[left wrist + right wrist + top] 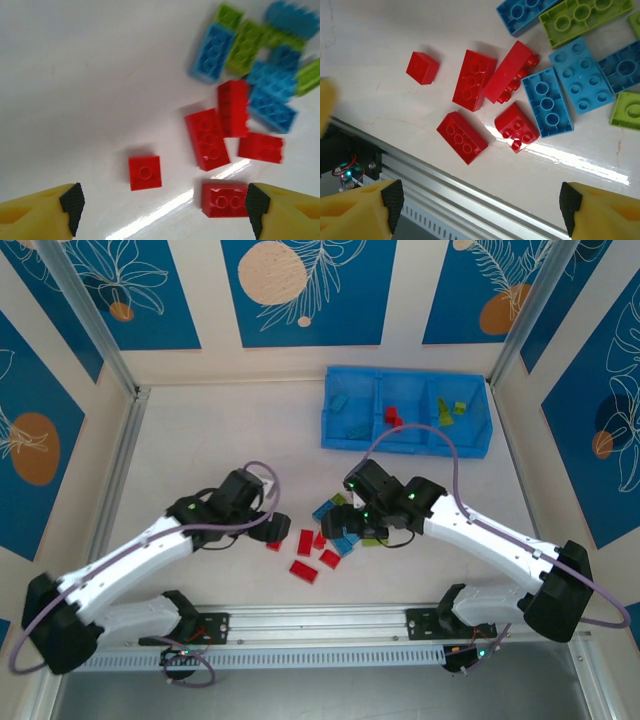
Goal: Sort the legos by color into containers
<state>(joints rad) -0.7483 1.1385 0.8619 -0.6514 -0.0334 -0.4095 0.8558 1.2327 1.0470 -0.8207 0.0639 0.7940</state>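
Fingers (70, 202) spread wide, empty, on left gripper (164, 211) and right gripper (480, 205) alike; the containers (400, 445) sit well beyond the loose legos (343, 537). Lone square red brick (145, 172) lies just ahead between the left fingertips, nearer that arm, with no long axis to match.

You're looking at a glossy white table (200, 440) boxed in on three sides by cream walls carrying blue panels (300, 290) with white leaf line drawings and orange discs. Slanted metal posts (95, 325) rise at the back corners, and a slotted aluminium rail (320, 620) runs along the near edge. In the left wrist view, a bright streak of glare (150, 215) crosses the tabletop.
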